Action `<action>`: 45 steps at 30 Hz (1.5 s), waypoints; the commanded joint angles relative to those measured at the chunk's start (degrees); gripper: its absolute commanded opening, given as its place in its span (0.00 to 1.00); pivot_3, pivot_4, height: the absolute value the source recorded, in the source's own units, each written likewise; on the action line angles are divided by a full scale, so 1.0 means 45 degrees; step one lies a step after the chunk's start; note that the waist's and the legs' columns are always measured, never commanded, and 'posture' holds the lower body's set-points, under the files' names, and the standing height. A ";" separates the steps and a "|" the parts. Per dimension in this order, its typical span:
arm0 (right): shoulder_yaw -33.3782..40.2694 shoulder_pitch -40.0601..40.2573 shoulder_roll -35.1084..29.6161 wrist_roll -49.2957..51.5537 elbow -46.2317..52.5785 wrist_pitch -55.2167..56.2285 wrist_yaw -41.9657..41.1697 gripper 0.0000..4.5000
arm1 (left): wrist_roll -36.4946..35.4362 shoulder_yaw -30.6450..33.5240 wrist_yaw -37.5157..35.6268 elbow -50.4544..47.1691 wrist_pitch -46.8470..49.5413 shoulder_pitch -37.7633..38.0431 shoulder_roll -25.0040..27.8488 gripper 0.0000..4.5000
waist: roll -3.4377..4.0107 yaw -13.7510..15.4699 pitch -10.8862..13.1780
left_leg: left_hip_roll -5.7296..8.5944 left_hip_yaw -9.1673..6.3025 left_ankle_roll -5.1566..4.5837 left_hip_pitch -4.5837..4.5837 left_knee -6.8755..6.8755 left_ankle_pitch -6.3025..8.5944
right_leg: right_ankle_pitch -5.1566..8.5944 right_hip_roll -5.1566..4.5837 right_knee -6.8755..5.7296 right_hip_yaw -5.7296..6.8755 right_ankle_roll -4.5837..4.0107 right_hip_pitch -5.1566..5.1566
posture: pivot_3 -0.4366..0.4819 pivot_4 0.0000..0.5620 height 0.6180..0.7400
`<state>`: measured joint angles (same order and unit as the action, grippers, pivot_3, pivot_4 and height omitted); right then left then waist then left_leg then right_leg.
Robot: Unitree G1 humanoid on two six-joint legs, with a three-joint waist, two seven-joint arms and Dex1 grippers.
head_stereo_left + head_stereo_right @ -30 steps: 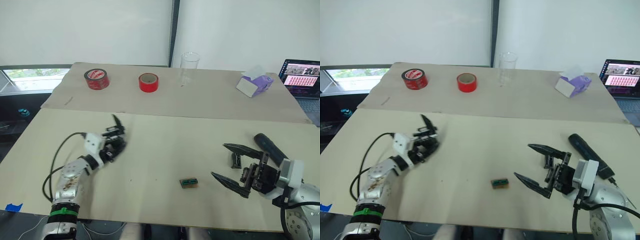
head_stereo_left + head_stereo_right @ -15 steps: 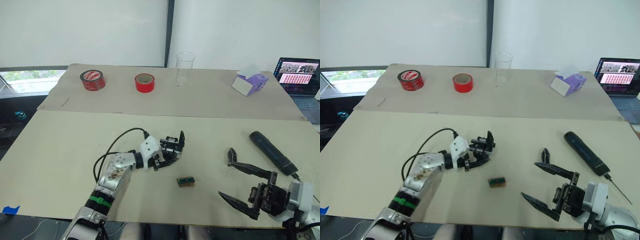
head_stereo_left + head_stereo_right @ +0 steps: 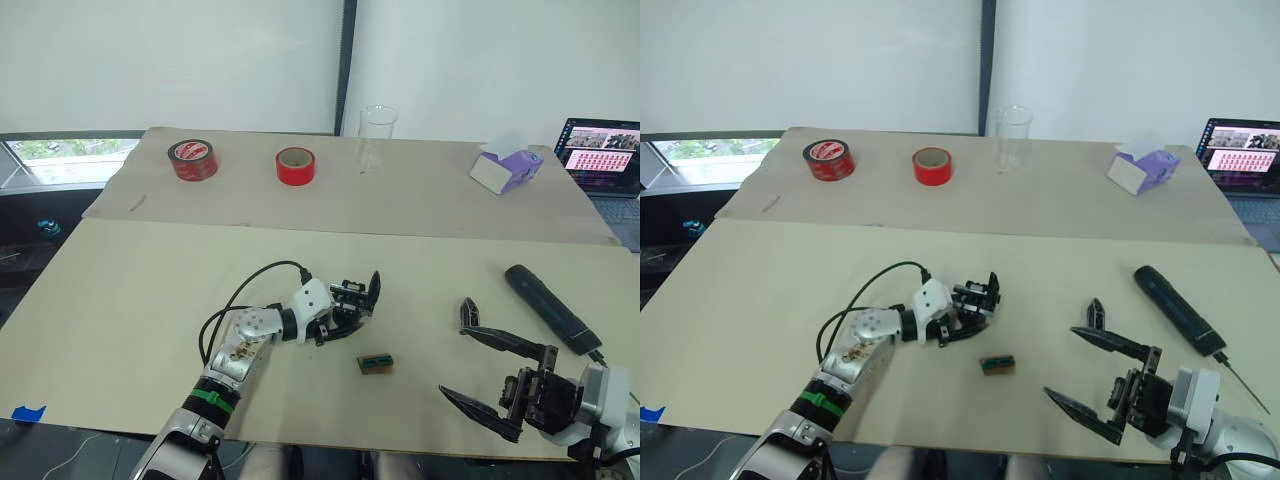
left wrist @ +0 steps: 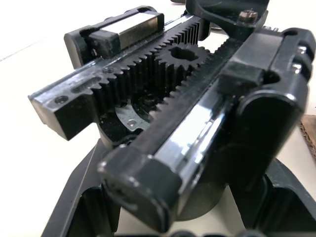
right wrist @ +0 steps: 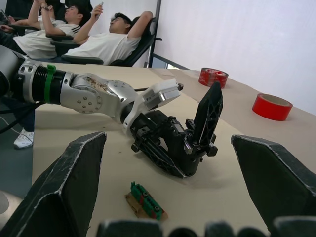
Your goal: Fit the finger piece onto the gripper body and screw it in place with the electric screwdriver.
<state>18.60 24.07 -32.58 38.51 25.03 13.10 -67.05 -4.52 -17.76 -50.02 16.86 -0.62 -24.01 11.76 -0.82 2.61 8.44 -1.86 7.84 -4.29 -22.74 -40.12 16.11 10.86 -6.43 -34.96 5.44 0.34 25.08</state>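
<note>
My left gripper point(image 3: 338, 314) is shut on the gripper body point(image 3: 362, 297), a black block with a toothed rack and gear point(image 4: 177, 54) and one finger pointing up, held just over the table's middle. The finger piece point(image 3: 466, 312), small, black and pointed, rests on the table to the right of it. My right gripper point(image 3: 452, 361) stands open near the front edge, its upper finger just in front of the finger piece and apart from it. The electric screwdriver point(image 3: 544, 304) lies farther right, its thin bit toward the front edge.
A small green-brown block point(image 3: 376, 364) lies in front of the gripper body. At the back stand two red tape rolls point(image 3: 193, 158) point(image 3: 297, 165), a clear glass point(image 3: 377, 133), a purple tissue box point(image 3: 508, 170) and a laptop point(image 3: 600, 150). People point(image 5: 98, 44) sit off the robot's left side.
My left gripper carried the gripper body from the table's left to its middle. My right gripper drew back toward the front edge, away from the finger piece. The camera shifted slightly.
</note>
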 commanded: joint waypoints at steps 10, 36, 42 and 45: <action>-0.0266 -0.0057 -0.0383 0.0152 0.1734 -0.0981 0.0915 1.00 | 0.0376 -0.0472 0.0063 0.0784 -0.0174 -0.0708 -0.1027 0.53 | 0.0010 0.0120 -0.0006 | 0.0009 -0.0003 -0.0055 -0.0023 -0.0058 0.0029 | -0.0003 -0.0014 0.0008 0.0003 0.0009 -0.0015 | 0.48 0.27 1.00; 0.0997 0.1340 -0.0116 0.0116 0.1255 -0.0658 0.0578 1.00 | -0.0792 0.0415 -0.4390 0.4145 -0.1733 -0.2508 0.0348 0.98 | 0.0037 -0.0098 -0.0022 | 0.0002 0.0001 -0.0067 -0.0020 -0.0082 0.0037 | 0.0003 -0.0004 -0.0005 0.0006 0.0034 -0.0015 | 0.48 0.27 1.00; 0.1299 0.1687 -0.0260 0.0390 0.1535 -0.0982 0.0483 1.00 | -0.0271 0.0452 -0.4767 0.6983 -0.2542 -0.4252 -0.0438 0.98 | 0.0033 -0.0035 -0.0020 | 0.0011 -0.0005 -0.0096 -0.0048 -0.0125 0.0054 | 0.0006 -0.0002 -0.0003 0.0010 0.0044 -0.0016 | 0.48 0.27 1.00; 0.1457 0.1734 -0.0273 0.0383 0.1553 -0.1093 0.0593 1.00 | -0.0184 0.0582 -0.4895 0.7845 -0.2824 -0.4808 -0.0669 0.98 | 0.0030 -0.0060 -0.0019 | 0.0012 -0.0003 -0.0110 -0.0059 -0.0141 0.0063 | 0.0003 -0.0004 -0.0002 0.0009 0.0048 -0.0015 | 0.48 0.27 1.00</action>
<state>23.32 31.77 -33.37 38.61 29.90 8.09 -64.54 -5.86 -15.62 -71.31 50.81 -12.05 -44.61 9.31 -0.69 2.34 8.36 -1.80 7.82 -4.79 -23.01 -40.77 16.39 10.87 -6.45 -34.97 5.48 0.56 25.01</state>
